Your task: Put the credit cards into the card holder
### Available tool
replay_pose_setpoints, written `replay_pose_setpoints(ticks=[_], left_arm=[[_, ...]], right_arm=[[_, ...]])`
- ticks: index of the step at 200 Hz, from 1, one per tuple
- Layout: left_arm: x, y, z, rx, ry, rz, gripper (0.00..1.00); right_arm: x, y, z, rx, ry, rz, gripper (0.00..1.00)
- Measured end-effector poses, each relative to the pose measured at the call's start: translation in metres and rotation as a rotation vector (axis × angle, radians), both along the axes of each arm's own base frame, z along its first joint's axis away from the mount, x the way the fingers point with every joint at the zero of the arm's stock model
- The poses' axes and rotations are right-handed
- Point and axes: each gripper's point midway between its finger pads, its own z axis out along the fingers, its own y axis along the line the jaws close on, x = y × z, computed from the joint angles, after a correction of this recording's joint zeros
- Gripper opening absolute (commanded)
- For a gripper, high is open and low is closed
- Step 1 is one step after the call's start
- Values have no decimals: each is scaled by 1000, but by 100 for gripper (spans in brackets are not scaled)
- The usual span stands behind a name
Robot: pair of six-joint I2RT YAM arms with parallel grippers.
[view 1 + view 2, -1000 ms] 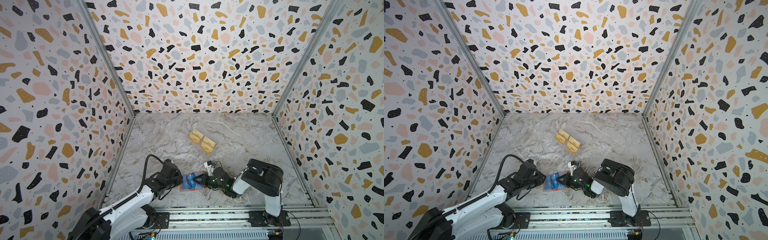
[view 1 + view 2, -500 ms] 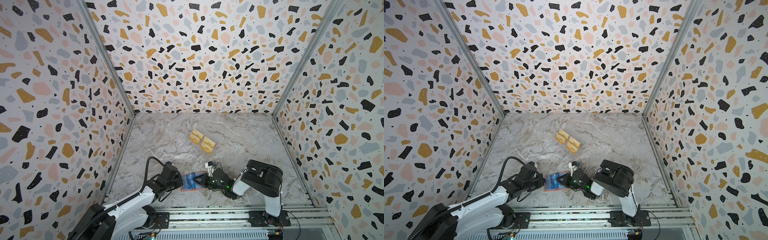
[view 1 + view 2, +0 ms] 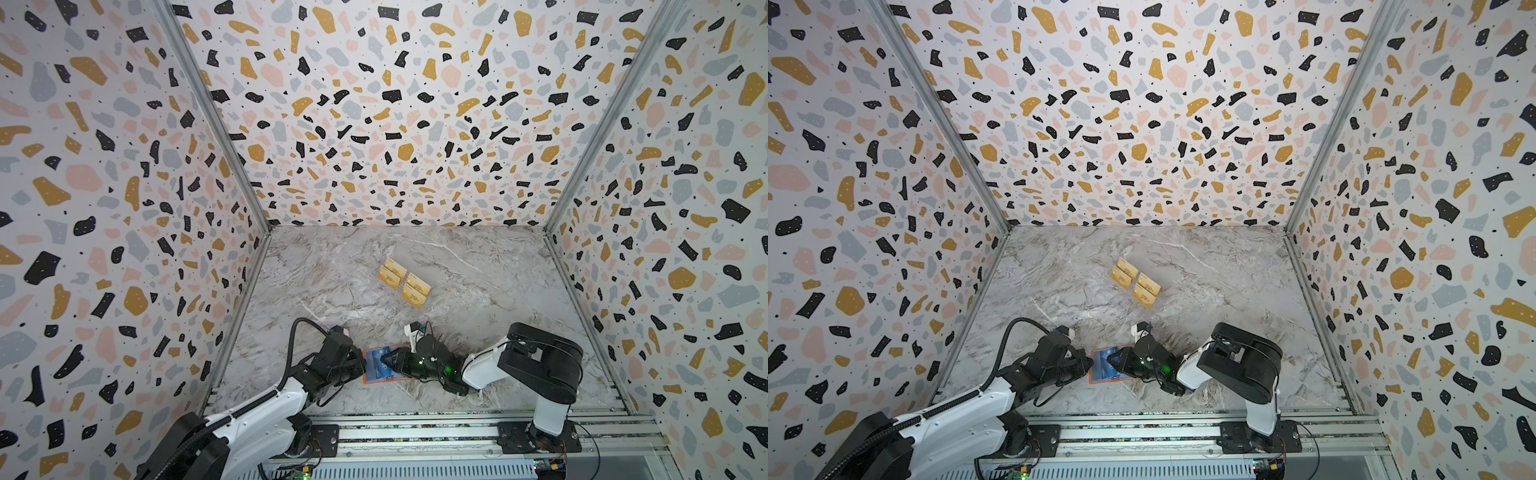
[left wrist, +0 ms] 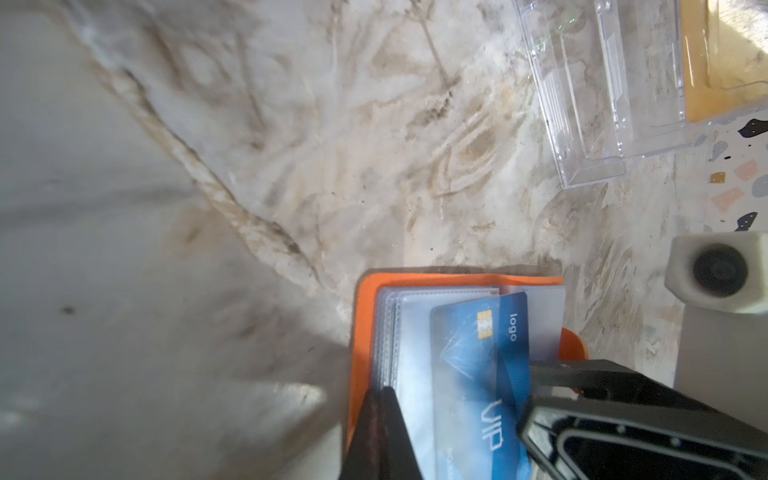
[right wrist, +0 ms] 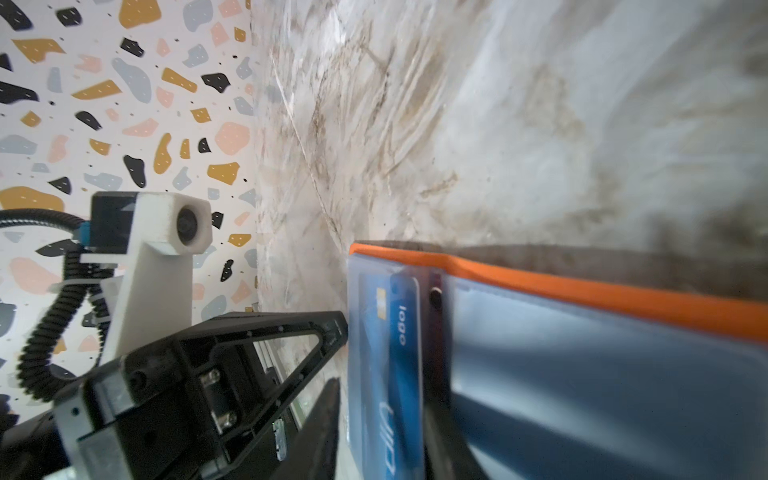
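My left hand (image 4: 384, 401) was pinched shut on the edge of the orange card holder (image 4: 360, 332), at the front of the worktop (image 3: 478, 286). My right hand (image 4: 537, 390) stood narrowly parted beside the blue card (image 4: 478, 374), which lay among the holder's clear sleeves (image 4: 415, 316).

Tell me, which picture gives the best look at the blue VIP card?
The left wrist view: the blue VIP card lies close up, its chip, "logo" and "VIP" lettering readable, on the clear sleeves of the card holder. The right wrist view shows it steeply foreshortened. Both top views show only a small blue patch.
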Motion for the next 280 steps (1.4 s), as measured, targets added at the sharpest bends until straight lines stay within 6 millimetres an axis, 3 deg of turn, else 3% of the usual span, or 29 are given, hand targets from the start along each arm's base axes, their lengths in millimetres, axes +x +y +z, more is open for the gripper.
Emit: replay_pose_setpoints(ticks=[37,74,115,280], left_arm=[[-1,-2,0,-12,7,-4,4],[-2,-4,-1,-20,16,-10,4],[-4,-5,-2,-19,23,-18,4],[0,-13,-2,-45,15,-33,0]], right_arm=[[-2,3,3,-119,-22,51,59],[-7,-5,5,-238,-54,95,66],[-9,-13,3,-343,-77,137,66],[-24,10,-2,-503,-131,227,65]])
